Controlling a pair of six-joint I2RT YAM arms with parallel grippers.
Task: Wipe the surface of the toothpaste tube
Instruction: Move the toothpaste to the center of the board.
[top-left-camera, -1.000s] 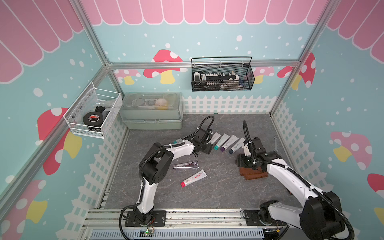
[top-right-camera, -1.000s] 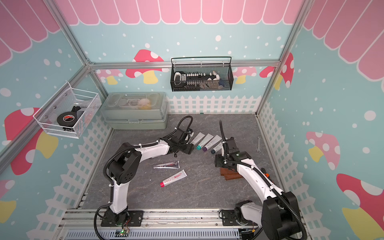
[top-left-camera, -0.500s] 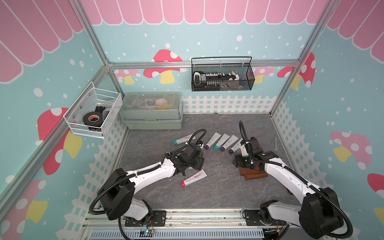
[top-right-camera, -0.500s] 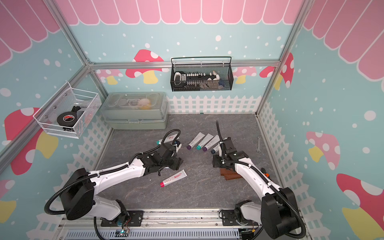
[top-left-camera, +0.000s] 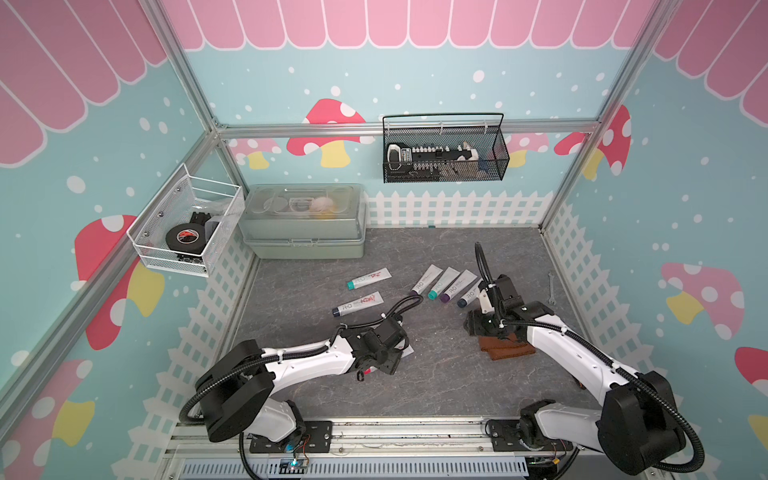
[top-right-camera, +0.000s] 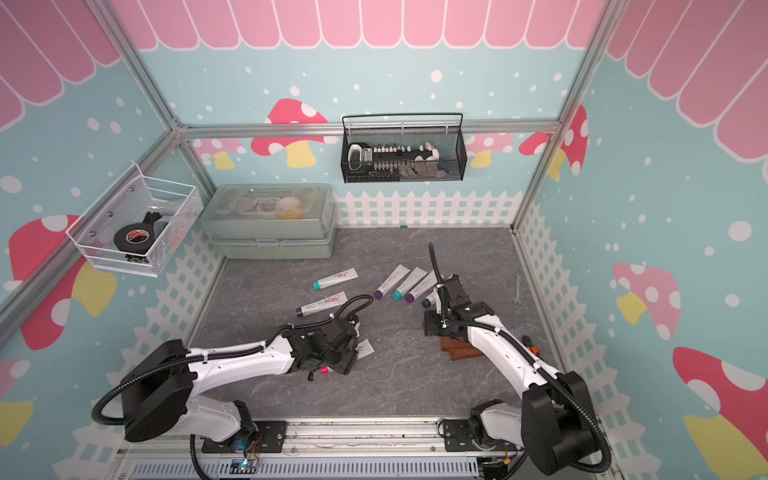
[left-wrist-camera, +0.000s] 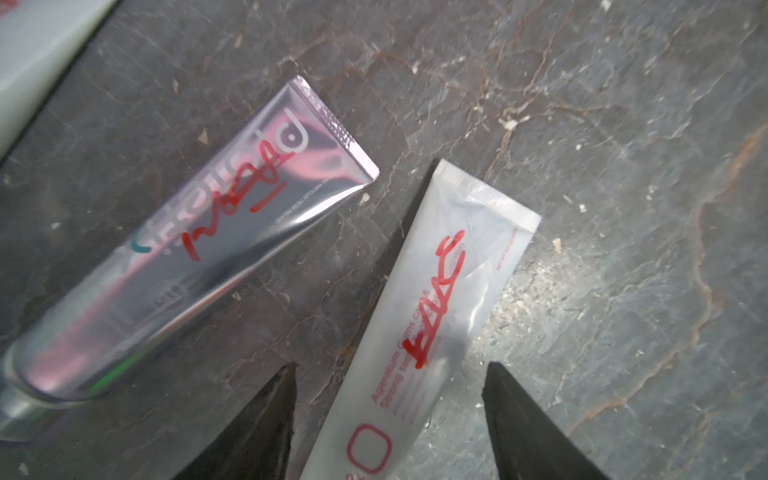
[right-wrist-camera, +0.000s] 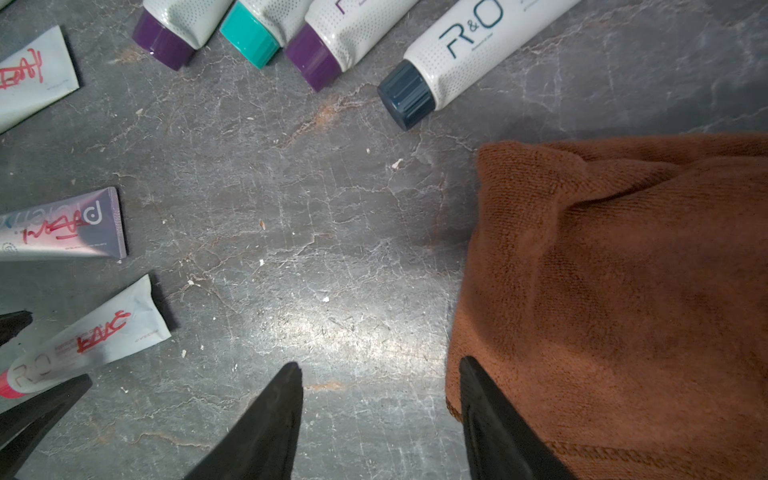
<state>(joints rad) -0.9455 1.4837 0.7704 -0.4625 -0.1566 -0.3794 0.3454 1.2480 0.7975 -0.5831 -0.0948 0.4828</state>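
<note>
Teal walls printed with mushrooms and pink scallops enclose a grey marbled worktop, edged by a white picket fence. A black mesh basket hangs at the back, and a white wire basket hangs on a side wall.

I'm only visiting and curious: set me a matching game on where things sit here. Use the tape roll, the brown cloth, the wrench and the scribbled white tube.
Things:
1. tape roll
2. brown cloth
3. wrench
4. scribbled white tube

Places:
A. between the open fingers of the left gripper
B. in the white wire basket on the wall
C. alone near the edge of the table
D. on the table, next to the right gripper

Pairs: 1-B, 2-D, 3-C, 4-A
</note>
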